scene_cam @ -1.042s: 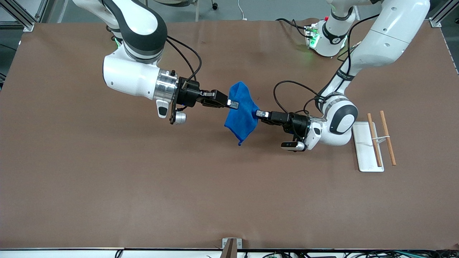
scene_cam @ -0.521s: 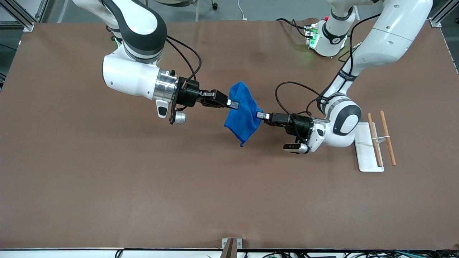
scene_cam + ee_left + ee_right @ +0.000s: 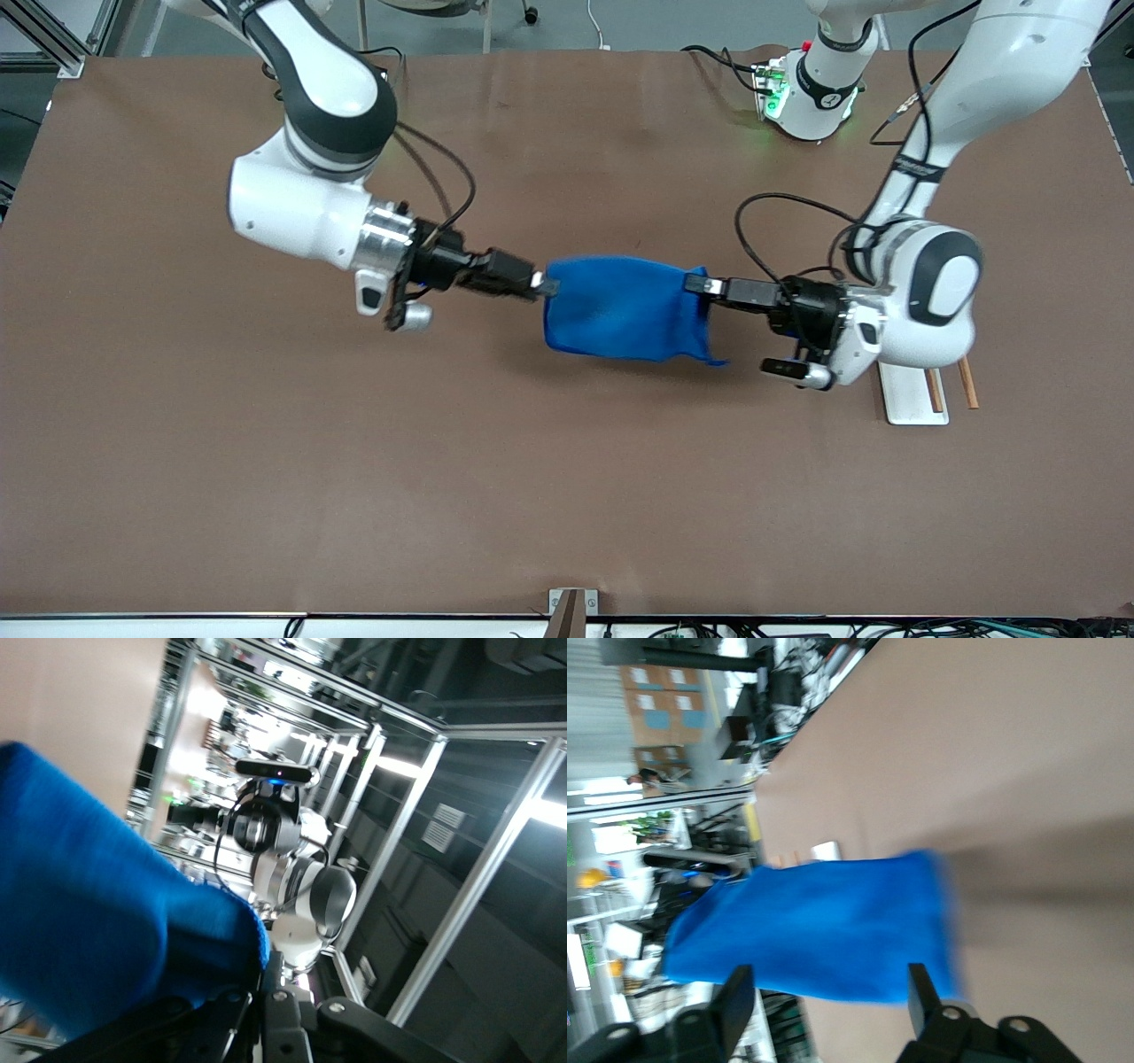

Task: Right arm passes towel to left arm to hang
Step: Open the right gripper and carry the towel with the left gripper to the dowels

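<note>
The blue towel (image 3: 625, 310) hangs spread out in the air over the middle of the table, between the two grippers. My left gripper (image 3: 695, 284) is shut on the towel's corner at the left arm's end; in the left wrist view the towel (image 3: 89, 904) bunches into the shut left gripper (image 3: 266, 970). My right gripper (image 3: 545, 286) is at the towel's other end. In the right wrist view, the right gripper (image 3: 828, 988) stands wide open, and the towel's edge still lies between its fingertips.
A white rack base (image 3: 908, 403) with two wooden rods (image 3: 967, 385) stands toward the left arm's end, partly hidden by the left wrist. A small metal bracket (image 3: 567, 602) sits at the table edge nearest the front camera.
The right gripper opened and let go of the towel, drawing back toward its own end. The left arm pulled the towel toward its end, and the cloth swung out wide.
</note>
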### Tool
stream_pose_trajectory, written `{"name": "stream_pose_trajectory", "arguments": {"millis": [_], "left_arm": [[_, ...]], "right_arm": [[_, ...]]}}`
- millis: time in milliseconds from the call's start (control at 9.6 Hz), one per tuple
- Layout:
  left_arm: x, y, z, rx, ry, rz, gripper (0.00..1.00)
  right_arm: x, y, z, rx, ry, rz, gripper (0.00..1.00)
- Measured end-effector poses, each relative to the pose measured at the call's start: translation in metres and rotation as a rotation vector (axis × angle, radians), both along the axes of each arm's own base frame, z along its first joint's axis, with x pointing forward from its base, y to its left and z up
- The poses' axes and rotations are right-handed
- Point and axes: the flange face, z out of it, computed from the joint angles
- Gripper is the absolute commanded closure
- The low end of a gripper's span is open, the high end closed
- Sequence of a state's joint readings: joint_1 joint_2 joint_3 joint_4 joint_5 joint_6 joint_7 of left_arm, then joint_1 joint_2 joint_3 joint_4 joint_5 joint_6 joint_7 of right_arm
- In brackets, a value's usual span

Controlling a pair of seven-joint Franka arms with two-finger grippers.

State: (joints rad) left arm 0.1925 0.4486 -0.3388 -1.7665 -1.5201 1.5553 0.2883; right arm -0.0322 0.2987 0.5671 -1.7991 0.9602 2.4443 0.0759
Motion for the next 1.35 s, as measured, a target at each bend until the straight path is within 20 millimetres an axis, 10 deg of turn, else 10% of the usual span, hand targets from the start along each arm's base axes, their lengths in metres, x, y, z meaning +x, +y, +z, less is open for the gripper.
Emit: {"name": "stream_pose_trajectory", "arguments": {"millis": [312, 729, 1042, 1354], "left_arm": [[0.007, 0.112, 0.010, 0.284, -0.008, -0.001, 1.00], [0.015, 0.203, 0.045, 0.650, -0.059, -0.029, 1.00], [0.011, 0.246, 0.048, 0.941, -0.097, -0.105, 1.00], [0.004, 0.295, 0.046, 1.106, -0.111, -0.131, 1.00]], "right_arm": [[0.028, -0.113, -0.023, -0.370, -0.092, 0.042, 0.00], [0.030, -0.261, -0.003, -0.774, -0.080, 0.080, 0.00], [0.012, -0.345, 0.067, -0.867, 0.031, 0.044, 0.00], [-0.024, -0.386, 0.163, -0.881, 0.067, -0.006, 0.00]]}}
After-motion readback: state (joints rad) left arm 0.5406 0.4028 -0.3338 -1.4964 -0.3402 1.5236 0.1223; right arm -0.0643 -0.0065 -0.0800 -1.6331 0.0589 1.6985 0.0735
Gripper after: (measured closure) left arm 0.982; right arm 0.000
